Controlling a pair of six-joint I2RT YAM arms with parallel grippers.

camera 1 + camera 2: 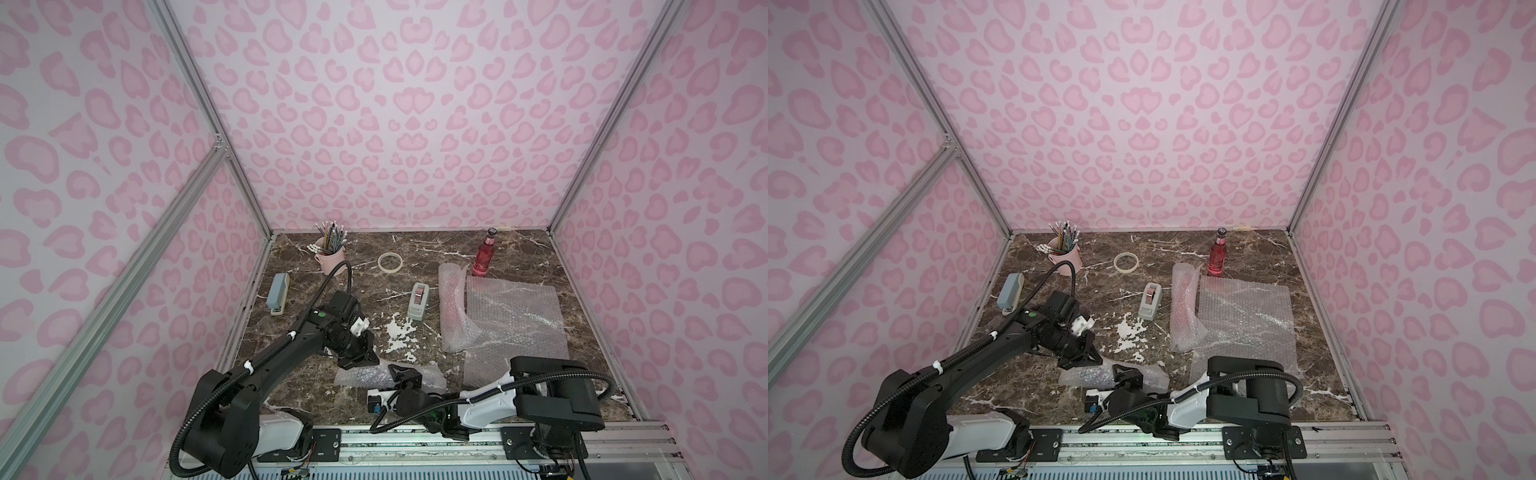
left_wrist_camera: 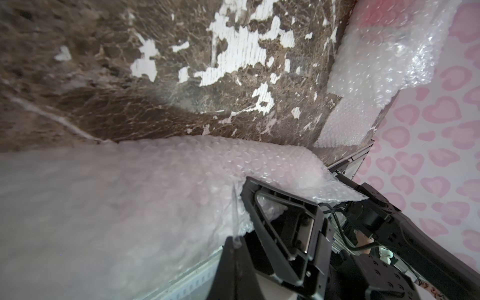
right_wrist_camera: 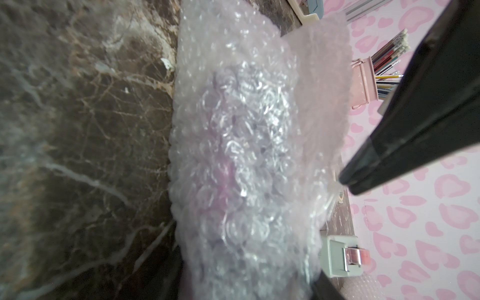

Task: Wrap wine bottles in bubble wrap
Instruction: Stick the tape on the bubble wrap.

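Roll of bubble wrap is lying crosswise near the table's front edge, purple bottle showing dimly inside; right gripper is clasping it around the middle; left gripper, pressed together, is just above it; farther right, a flat sheet is lying against a second roll, pinkish inside; just behind them, a pink bottle is standing upright.
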